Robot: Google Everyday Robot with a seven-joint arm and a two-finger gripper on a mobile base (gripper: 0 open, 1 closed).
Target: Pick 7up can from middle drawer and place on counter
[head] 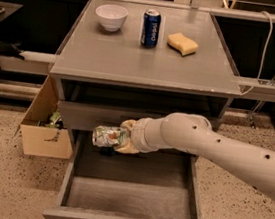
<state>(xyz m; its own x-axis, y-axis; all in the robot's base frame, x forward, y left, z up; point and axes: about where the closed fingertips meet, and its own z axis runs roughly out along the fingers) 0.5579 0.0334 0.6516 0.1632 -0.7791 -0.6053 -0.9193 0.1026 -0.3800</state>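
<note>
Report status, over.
End effector over rear of drawer, shut on 7up can. Can sideways, seemingly off the floor. Bowl, Pepsi can, sponge at far edge of counter; upper drawer front close above.

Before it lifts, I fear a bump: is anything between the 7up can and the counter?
The tool holds the 7up can over the drawer, below the front edge of the counter, which likely doesn't block a straight lift. Bowl, Pepsi can and sponge sit far back on top.
</note>
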